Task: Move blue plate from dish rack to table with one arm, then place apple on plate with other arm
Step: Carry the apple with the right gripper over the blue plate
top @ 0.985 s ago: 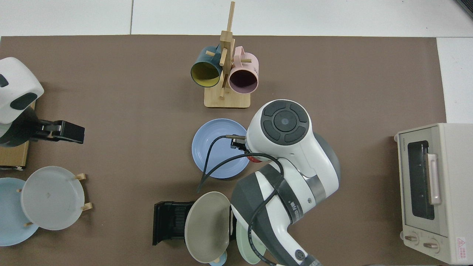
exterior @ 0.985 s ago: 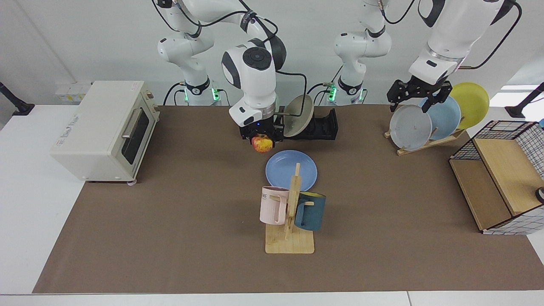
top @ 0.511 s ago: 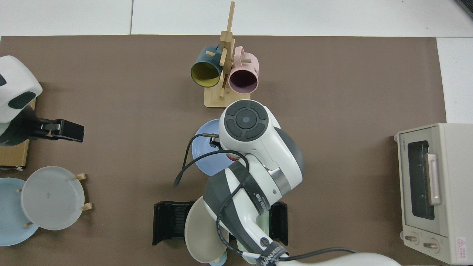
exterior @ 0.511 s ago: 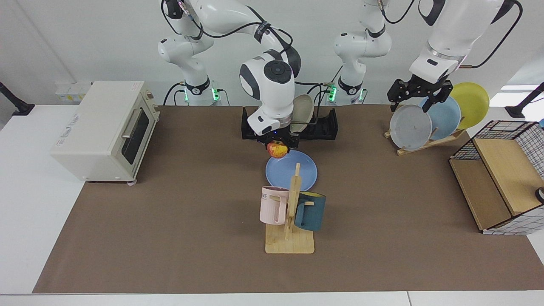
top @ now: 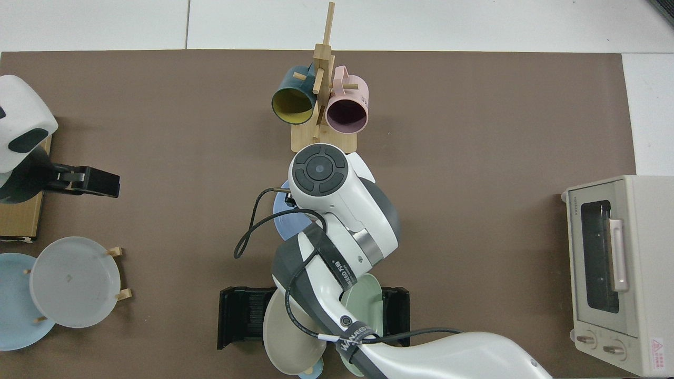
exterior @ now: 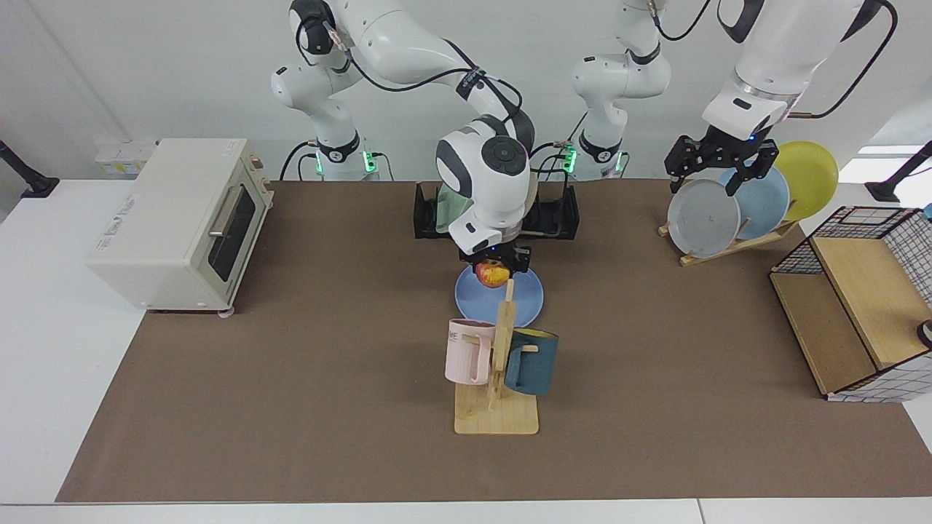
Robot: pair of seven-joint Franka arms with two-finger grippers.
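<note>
1. Since a second ago the right arm has carried the apple [exterior: 492, 274] from beside the rack [exterior: 561, 212] out over the plate [exterior: 524, 300]; the left arm has barely shifted.
2. Right gripper [exterior: 494, 268]: fingers clamped on the apple, which hangs above the far part of the plate, not yet resting on it.
3. In the top view the right arm covers most of the plate [top: 281, 221]; the apple is hidden there.
4. The plate lies flat on the table [exterior: 291, 364], between the rack and the mug stand [exterior: 497, 407].
5. The rack holds a beige plate [top: 284, 337] and a green plate [top: 366, 300].
6. Left gripper [exterior: 719, 164]: waits, fingers apart, high above the bare table, in front of the grey plate [exterior: 703, 218] on the wooden stand [exterior: 735, 244] at far right.
7. The toaster oven [exterior: 175, 225] is at far left.
</note>
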